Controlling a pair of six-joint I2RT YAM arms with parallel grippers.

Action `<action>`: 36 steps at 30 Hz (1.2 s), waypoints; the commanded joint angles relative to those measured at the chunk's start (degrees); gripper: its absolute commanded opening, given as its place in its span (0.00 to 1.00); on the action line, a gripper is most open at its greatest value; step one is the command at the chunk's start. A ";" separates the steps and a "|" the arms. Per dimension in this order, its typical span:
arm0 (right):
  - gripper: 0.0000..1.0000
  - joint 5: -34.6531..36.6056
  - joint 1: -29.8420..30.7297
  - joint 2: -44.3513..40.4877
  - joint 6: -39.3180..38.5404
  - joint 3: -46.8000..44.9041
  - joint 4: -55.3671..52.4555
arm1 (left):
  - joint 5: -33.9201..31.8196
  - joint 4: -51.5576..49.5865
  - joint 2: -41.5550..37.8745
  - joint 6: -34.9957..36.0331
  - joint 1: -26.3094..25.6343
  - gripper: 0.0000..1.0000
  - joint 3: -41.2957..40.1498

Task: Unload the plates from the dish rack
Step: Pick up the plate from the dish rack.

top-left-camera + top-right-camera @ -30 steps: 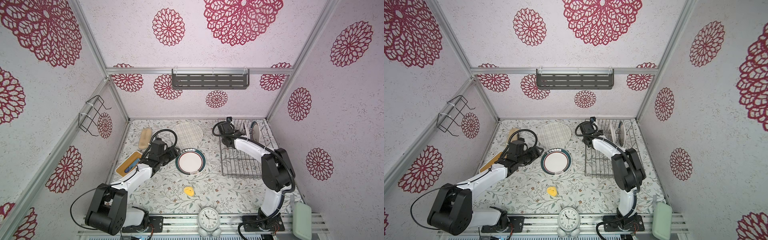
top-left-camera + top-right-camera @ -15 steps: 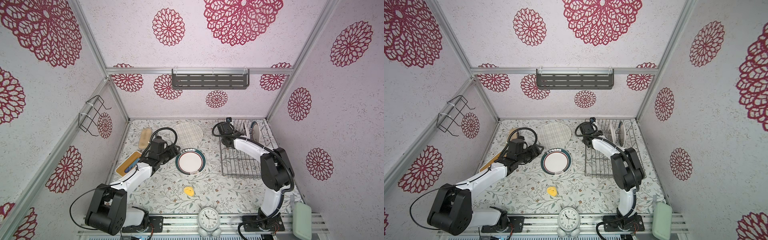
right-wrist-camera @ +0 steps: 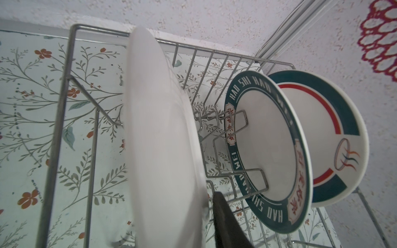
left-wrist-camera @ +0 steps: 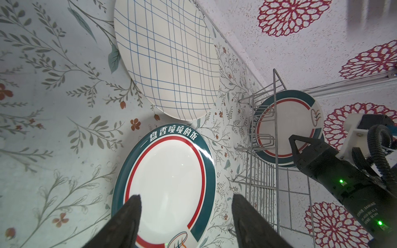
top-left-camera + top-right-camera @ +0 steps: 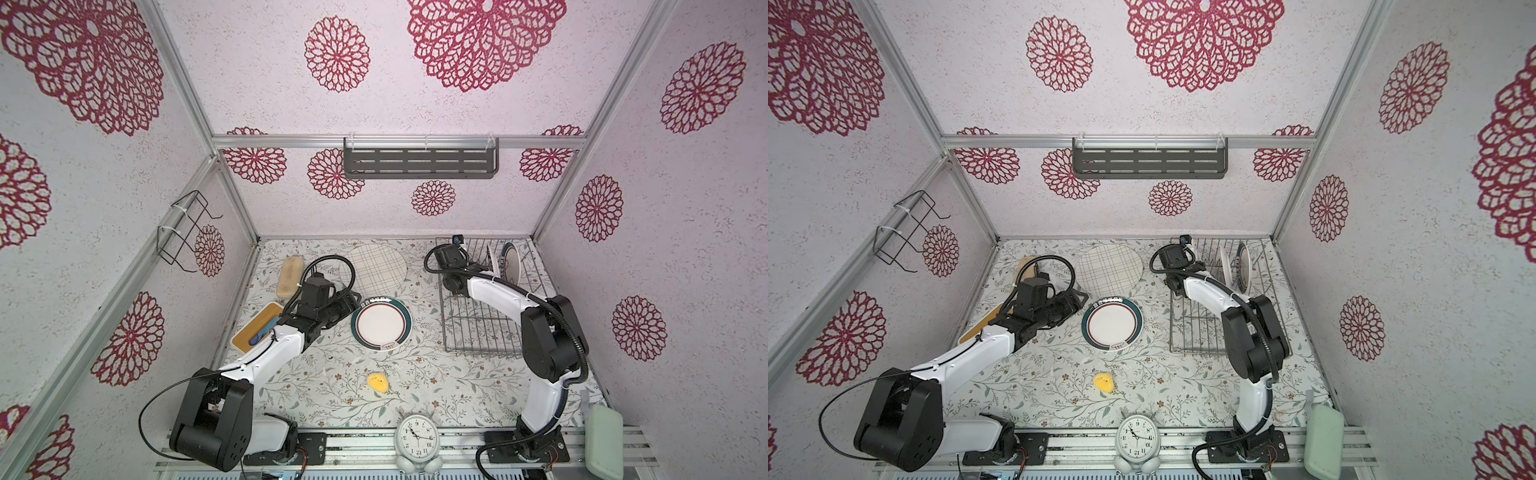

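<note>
The dish rack (image 5: pixel 478 328) (image 5: pixel 1196 328) stands at the right, and both wrist views show it too (image 4: pixel 264 182) (image 3: pixel 71 85). Upright at its far end are a white plate (image 5: pixel 492 262) (image 5: pixel 1225 266) (image 3: pixel 161 139) and two teal-rimmed plates (image 3: pixel 268 154) (image 3: pixel 335 139). My right gripper (image 5: pixel 478 259) (image 3: pixel 176 197) straddles the white plate's rim. One finger (image 3: pixel 225 221) lies against its face and the other is hidden behind it. Flat on the table are a cream grid plate (image 5: pixel 376 268) (image 4: pixel 169 58) and a teal-and-red rimmed plate (image 5: pixel 381 323) (image 4: pixel 167 182). My left gripper (image 5: pixel 353 299) (image 4: pixel 185 196) hangs open at that plate's edge.
A white alarm clock (image 5: pixel 417 436) stands at the front edge, with a small yellow object (image 5: pixel 377 382) on the mat behind it. A wooden-lidded box (image 5: pixel 257 328) and a beige block (image 5: pixel 289 276) lie at the left. A dark shelf (image 5: pixel 419 158) hangs on the back wall.
My right gripper's jaws have narrowed around the white plate in the rack. The left arm has barely moved beside the teal-rimmed plate on the table.
</note>
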 commanded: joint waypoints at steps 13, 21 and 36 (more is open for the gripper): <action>0.26 2.62 0.16 -2.20 0.62 1.04 -0.21 | -0.76 -0.13 -1.23 0.59 -0.45 0.71 0.74; 0.26 3.29 0.33 -3.96 0.68 0.71 0.42 | -0.80 -0.09 -1.14 0.59 -0.46 0.71 0.72; 0.20 5.71 0.77 -7.48 -1.69 -0.69 2.13 | -0.80 0.13 -0.61 0.52 -0.89 0.71 1.21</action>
